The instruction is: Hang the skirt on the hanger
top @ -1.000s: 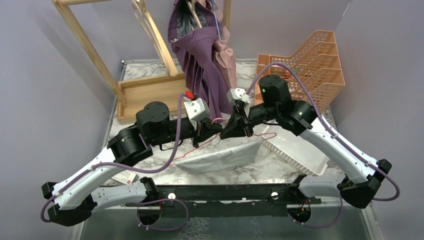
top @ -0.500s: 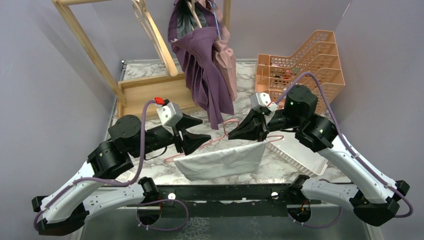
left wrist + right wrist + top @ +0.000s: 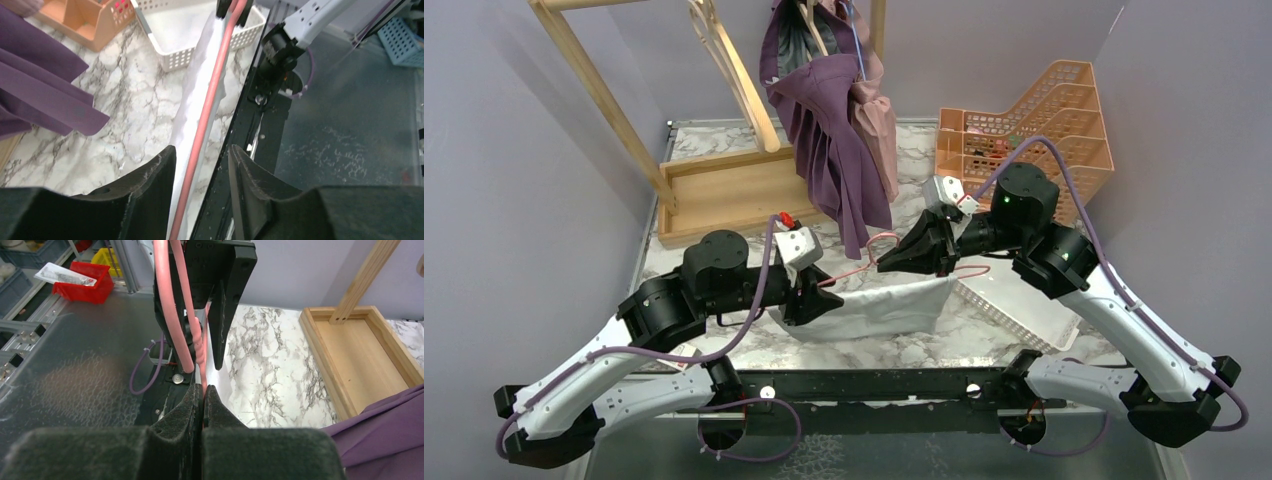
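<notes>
The white skirt (image 3: pixel 886 305) hangs along the lower bar of the pink hanger (image 3: pixel 871 262), held just above the marble table. My right gripper (image 3: pixel 887 263) is shut on the hanger near its hook; in the right wrist view the pads (image 3: pixel 194 402) pinch the pink wire (image 3: pixel 172 315). My left gripper (image 3: pixel 831 300) is open at the hanger's left end. In the left wrist view the pink bar (image 3: pixel 207 107) runs between the spread fingers (image 3: pixel 160 172), close to the left one, with the skirt (image 3: pixel 192 95) under it.
Purple and pink garments (image 3: pixel 829 130) hang from a wooden rack (image 3: pixel 724 185) at the back. An orange tiered basket (image 3: pixel 1034 125) stands at the back right. A white basket (image 3: pixel 1014 300) lies under the right arm. A black rail (image 3: pixel 874 385) runs along the near edge.
My left gripper has moved in to the hanger's left end and now straddles the bar. My right gripper has risen slightly with the hanger, and the skirt hangs more bunched.
</notes>
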Motion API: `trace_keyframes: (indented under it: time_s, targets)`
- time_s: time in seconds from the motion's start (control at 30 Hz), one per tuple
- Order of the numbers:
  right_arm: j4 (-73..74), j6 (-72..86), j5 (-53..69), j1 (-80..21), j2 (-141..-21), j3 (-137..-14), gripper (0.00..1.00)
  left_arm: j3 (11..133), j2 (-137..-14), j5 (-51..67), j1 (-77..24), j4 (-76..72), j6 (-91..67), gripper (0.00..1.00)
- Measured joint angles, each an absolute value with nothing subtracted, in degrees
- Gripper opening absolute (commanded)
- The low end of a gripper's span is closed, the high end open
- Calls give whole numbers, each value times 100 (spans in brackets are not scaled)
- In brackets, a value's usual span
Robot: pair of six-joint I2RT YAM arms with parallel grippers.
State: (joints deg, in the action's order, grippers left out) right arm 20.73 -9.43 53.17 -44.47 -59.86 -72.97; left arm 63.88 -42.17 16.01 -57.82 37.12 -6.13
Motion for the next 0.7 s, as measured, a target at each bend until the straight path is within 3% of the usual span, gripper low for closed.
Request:
trace_keyframes:
  time_s: [0.1, 0.13, 0.27, 0.53, 0.7]
  targets:
    - [2078, -945, 5321, -4445, -5986, -7301, 1, 6383, -4265, 1553, -5782, 3863, -515, 24]
    - [2082, -945, 5321, -4445, -5986, -7301, 1, 6383, -4244, 1518, -5782, 3907, -471, 23]
    - [2115, -950, 5325, -4445, -5986, -7301, 1, 6386, -4121, 1428, -5782, 3953, -329, 38]
    - [2176, -1009, 5376, -4447, -5986, -7301, 1, 6493, -3892, 1441, -5782, 3970, -211, 24]
    - [2246, -1111, 5579, -4445, -5986, -7301, 1, 6490, -3868, 1732, -5782, 4062, -93, 47]
